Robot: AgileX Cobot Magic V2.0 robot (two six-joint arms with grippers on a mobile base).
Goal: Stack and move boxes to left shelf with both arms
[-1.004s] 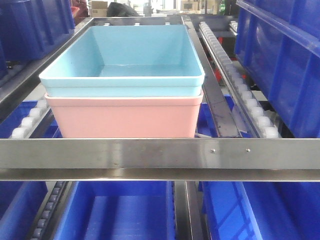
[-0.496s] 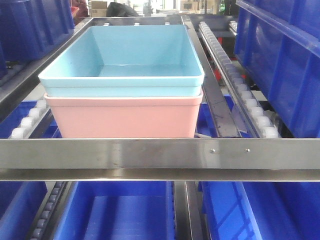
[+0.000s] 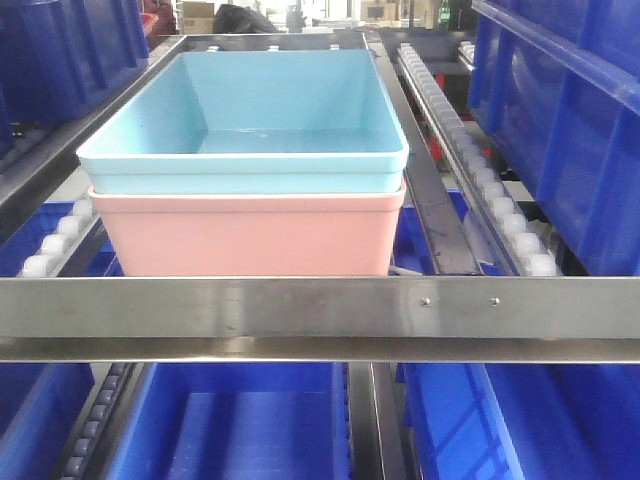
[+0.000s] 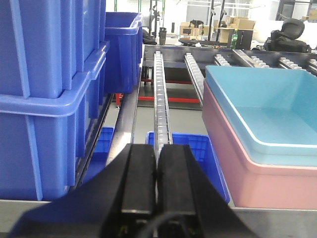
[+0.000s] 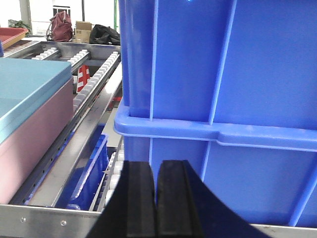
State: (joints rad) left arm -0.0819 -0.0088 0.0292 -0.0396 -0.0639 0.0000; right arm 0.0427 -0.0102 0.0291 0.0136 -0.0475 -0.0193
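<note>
1. we see the left shelf (image 3: 300,305), a brushed-steel rack level with a flat front bar running across the front view and white roller tracks (image 3: 470,150) running away from the camera along its sides.
2. large dark blue bins (image 4: 49,94) stand stacked on the left of the left wrist view, and more of them (image 5: 223,89) fill the right of the right wrist view; others (image 3: 240,420) lie on the level below the shelf.
3. the light sky blue box (image 3: 250,130) sits nested in the salmon pink box (image 3: 250,235), its rim clearly above the pink one's, both upright and open side up. the pair rests on the shelf just behind the front bar, between the roller tracks.
4. in the front view the stack shows a broad side to the camera; we cannot tell for certain which axis is the longer. both boxes are shallow, smooth plastic with rounded rims, and the blue one's inside is bare.
5. the left gripper (image 4: 157,183) has its two dark fingers pressed together with nothing between them; it sits left of the stack, apart from it.
6. the right gripper (image 5: 156,198) is likewise closed on nothing, right of the stack and just before a dark blue bin.
</note>
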